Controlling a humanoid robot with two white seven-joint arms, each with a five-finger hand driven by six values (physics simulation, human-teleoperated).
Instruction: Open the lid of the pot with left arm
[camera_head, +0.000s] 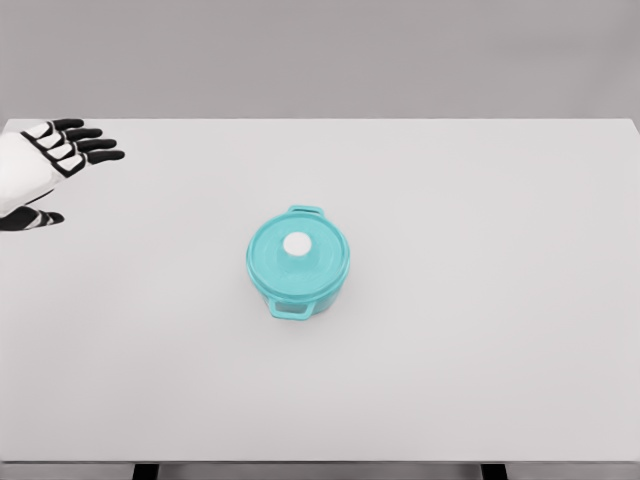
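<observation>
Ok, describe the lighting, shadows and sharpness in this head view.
Head view: the light is flat and even, with no glare on the white table; the teal pot casts only a faint, soft shadow at its base; the lid's white knob looks slightly soft-edged; the left robot hand at the upper left is sharp, with no motion blur; no distortion is evident along the table edges.
</observation>
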